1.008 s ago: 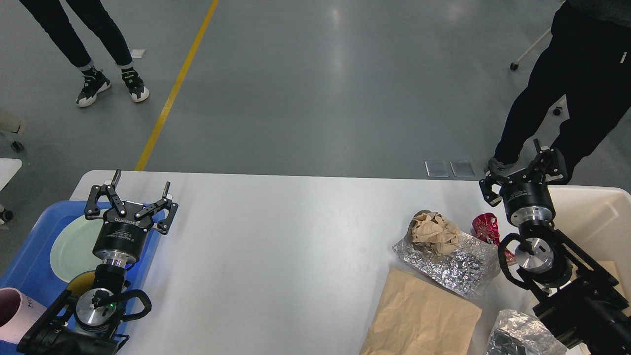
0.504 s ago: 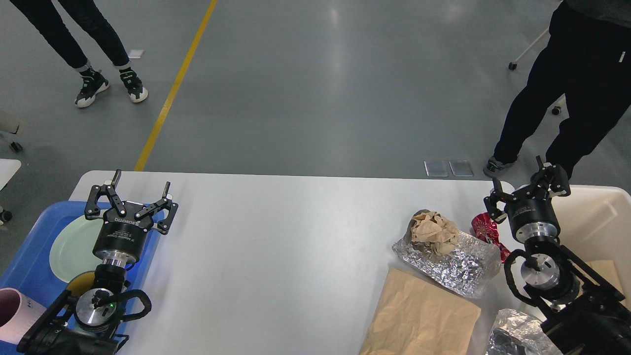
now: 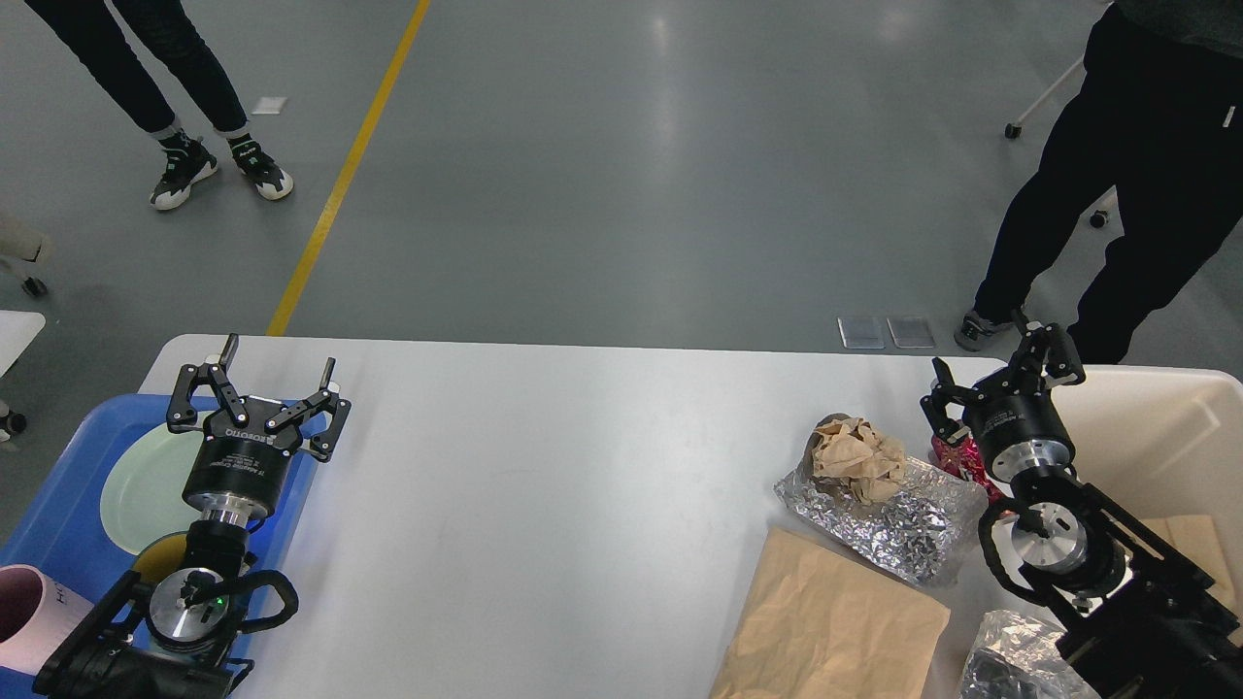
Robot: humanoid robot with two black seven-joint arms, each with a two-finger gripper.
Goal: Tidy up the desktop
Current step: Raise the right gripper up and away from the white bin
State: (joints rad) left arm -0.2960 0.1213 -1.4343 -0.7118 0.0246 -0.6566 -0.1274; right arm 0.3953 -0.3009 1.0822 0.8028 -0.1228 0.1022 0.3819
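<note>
The white desktop [image 3: 563, 485] fills the lower half of the head view. At its right lie a crumpled brown paper ball [image 3: 855, 451] on a silver foil wrapper [image 3: 889, 519], a red shiny wrapper [image 3: 957, 454] partly behind my right arm, a flat brown paper bag [image 3: 825, 621] and another foil piece [image 3: 1020, 660]. My right gripper [image 3: 981, 364] is open, empty, above the table's far right corner, just beyond the red wrapper. My left gripper [image 3: 277, 367] stands open and empty at the left edge, over the blue tray [image 3: 58, 505].
The blue tray holds a pale green plate [image 3: 141, 485], a yellow item [image 3: 155, 558] and a pink cup [image 3: 29, 616]. A cream bin [image 3: 1175, 437] stands at the right with brown paper [image 3: 1194, 544] inside. Two people stand on the floor beyond the table.
My right gripper has shifted left and slightly down, from the bin's edge to beyond the red wrapper. The left arm has not moved. Both bystanders kept their feet in about the same places.
</note>
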